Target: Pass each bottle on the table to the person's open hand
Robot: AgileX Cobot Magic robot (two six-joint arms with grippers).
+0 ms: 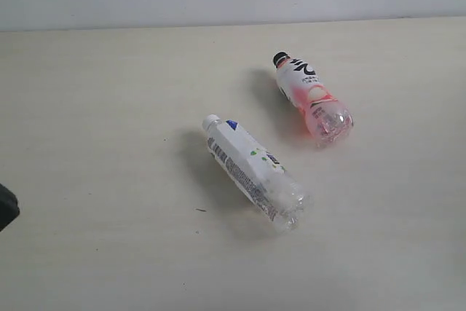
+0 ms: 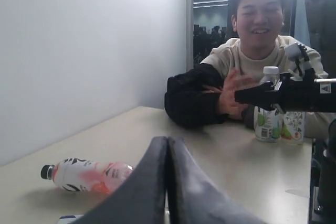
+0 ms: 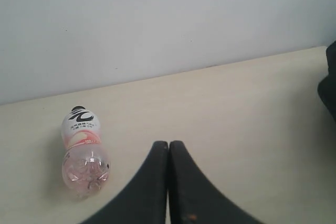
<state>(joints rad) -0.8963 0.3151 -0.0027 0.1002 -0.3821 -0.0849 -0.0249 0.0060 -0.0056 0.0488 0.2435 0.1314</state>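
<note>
- Left fingers (image 2: 152, 187), in the left wrist view, are pressed together with nothing between them. Past them the pink bottle (image 2: 86, 176) lies on its side on the worktop (image 2: 220, 150). At the far end a person holds up an open hand (image 2: 233, 92) with nothing in it. Just beside it stand a white-capped bottle (image 2: 268, 114) and a second upright bottle (image 2: 294, 125). Both carry white labels with green fruit-like marks, and their print is too small to read. I judge these two already handed over.
- Right fingers (image 3: 152, 182), in the right wrist view, are likewise closed tight and empty. The pink bottle lies ahead of them, well apart, with its base towards the camera. Its label shows a bold black brush-style mark above a line of small print that I cannot read.
- Neither pair of fingers shows in the exterior view. The pink bottle and the white-labelled bottle (image 1: 251, 172) lie on their sides near each other, apart, caps pointing away. The white label carries a grey strip of fine print, green spots and a blue mark by the neck, with no legible brand. By my reckoning about half the task is done, and these two are left to pick up and pass over.
</note>
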